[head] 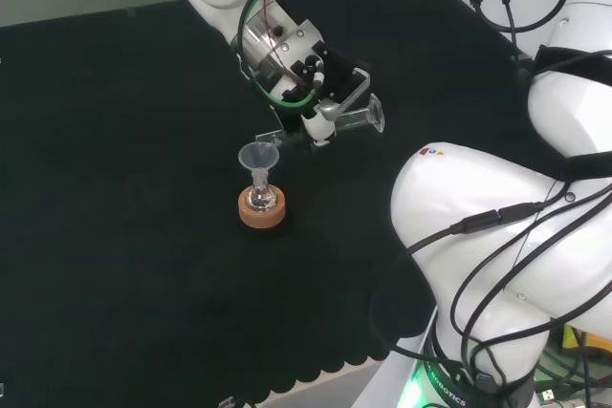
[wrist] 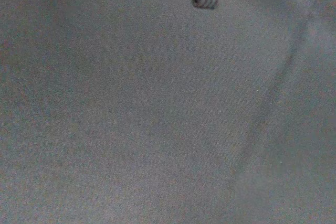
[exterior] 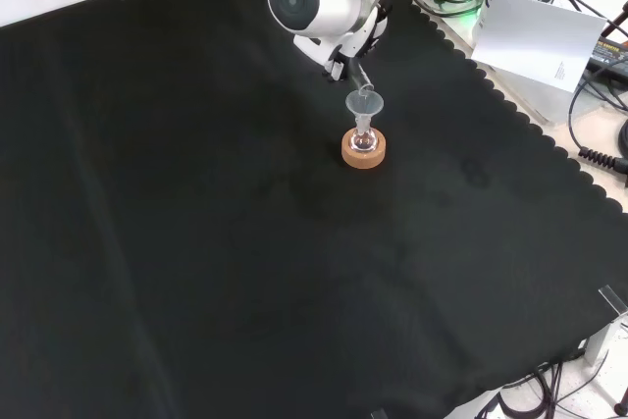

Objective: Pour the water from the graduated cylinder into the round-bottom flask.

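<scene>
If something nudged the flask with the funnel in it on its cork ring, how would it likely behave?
Probably top-heavy: the funnel stands wide above the small round-bottom flask, so a sideways nudge might tip it. The cork ring looks broad and low, which likely resists rolling. Both pieces look like thin clear ware, so likely light and fragile.

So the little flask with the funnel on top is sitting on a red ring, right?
Not quite. The ring under the flask is a cork ring, tan-brown, not red; the head view shows it plainly, and the front view agrees. The rest is right: the funnel stands in the flask's neck.
</scene>
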### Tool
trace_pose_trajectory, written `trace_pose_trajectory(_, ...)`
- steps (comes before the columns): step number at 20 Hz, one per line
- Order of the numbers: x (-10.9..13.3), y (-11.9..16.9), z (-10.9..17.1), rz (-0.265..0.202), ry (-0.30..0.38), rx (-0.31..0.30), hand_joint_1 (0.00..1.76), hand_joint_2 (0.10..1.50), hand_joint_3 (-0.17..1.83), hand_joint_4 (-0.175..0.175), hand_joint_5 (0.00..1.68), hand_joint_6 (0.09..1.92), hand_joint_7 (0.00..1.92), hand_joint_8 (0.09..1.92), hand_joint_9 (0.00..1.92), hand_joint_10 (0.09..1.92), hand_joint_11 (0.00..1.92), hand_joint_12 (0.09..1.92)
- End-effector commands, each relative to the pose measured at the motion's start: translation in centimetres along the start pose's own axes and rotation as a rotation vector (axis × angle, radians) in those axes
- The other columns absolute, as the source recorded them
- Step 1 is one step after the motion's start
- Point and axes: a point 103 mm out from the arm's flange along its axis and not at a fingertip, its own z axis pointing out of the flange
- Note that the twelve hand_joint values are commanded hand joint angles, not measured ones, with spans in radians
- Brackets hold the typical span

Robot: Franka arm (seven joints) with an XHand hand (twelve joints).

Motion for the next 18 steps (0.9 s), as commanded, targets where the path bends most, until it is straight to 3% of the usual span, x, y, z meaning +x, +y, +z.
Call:
trace_pose_trajectory(1,-1.1,0.0,0.9,-0.038,0.051,-0.03,1.43,0.96,0.73,-0.082,0.83,0.98,0.86,0.8,1.02,0.66,0.96,0.91)
trace_pose_trajectory(5,-1.9,-0.2,1.5,-0.072,0.103,-0.063,1.43,0.96,0.73,-0.082,0.82,0.98,0.86,0.8,1.02,0.66,0.96,0.91)
trace_pose_trajectory(10,-2.8,-0.7,2.0,-0.119,0.159,-0.161,1.43,0.96,0.73,-0.082,0.83,0.98,0.86,0.8,1.02,0.66,0.96,0.91)
trace_pose_trajectory(14,-3.3,-0.9,2.4,-0.19,0.239,-0.263,1.43,0.96,0.73,-0.082,0.83,0.98,0.86,0.8,1.02,0.66,0.96,0.91)
trace_pose_trajectory(18,-3.6,-1.0,2.4,-0.228,0.305,-0.331,1.43,0.96,0.73,-0.081,0.83,0.98,0.86,0.8,1.03,0.66,0.96,0.91)
